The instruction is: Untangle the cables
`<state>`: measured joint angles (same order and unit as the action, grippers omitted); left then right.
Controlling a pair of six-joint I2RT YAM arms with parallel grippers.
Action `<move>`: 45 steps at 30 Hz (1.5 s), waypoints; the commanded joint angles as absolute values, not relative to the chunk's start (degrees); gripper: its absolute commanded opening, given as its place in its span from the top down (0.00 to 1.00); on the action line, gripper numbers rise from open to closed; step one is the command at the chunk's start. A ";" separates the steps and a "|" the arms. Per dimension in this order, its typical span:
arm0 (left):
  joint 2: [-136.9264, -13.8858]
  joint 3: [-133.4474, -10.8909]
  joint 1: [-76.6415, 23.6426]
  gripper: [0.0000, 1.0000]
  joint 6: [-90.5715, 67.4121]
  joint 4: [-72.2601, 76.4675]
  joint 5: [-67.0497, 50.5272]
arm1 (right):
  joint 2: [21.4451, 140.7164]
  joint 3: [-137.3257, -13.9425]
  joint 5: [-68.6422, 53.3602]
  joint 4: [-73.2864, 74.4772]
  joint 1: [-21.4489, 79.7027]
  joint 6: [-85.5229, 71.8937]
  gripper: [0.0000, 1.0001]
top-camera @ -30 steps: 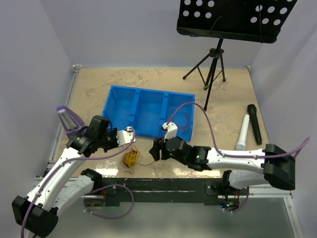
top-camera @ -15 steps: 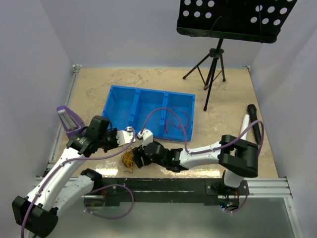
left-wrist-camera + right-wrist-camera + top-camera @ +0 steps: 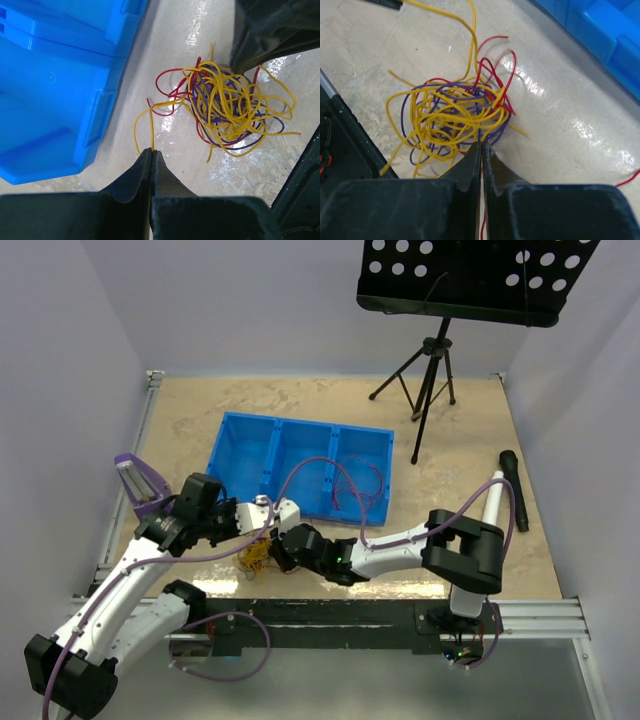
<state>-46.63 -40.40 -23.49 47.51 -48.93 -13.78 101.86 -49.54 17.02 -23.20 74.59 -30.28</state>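
Though loose-edged, cables (image 3: 227,110) a curly yellow-red-purple knot, left gripper (image 3: 152,151) and right gripper (image 3: 481,145) both tight on strands.

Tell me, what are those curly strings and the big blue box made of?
The wires look plastic-coated, in yellow, red and purple: smooth, slightly shiny, holding springy loops. Any metal inside is hidden. The blue bin looks like hard moulded plastic: one even colour, glossy, with stiff straight edges.
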 commanded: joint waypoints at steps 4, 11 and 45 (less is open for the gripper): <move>-45.97 -42.71 -23.29 1.00 45.44 -46.76 -8.45 | 88.00 -42.03 21.26 -21.19 77.43 -34.18 1.00; -46.76 -49.48 -23.29 1.00 43.77 -46.14 -4.22 | 66.92 -35.60 29.96 -8.46 78.66 -42.00 1.00; -46.14 -38.94 -23.29 1.00 45.88 -39.02 11.42 | 32.35 -85.42 92.71 58.65 78.05 -63.84 1.00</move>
<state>-46.57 -41.80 -23.49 45.58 -40.18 8.47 33.74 -80.66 80.47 59.81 77.82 -71.20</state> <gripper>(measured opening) 0.016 0.007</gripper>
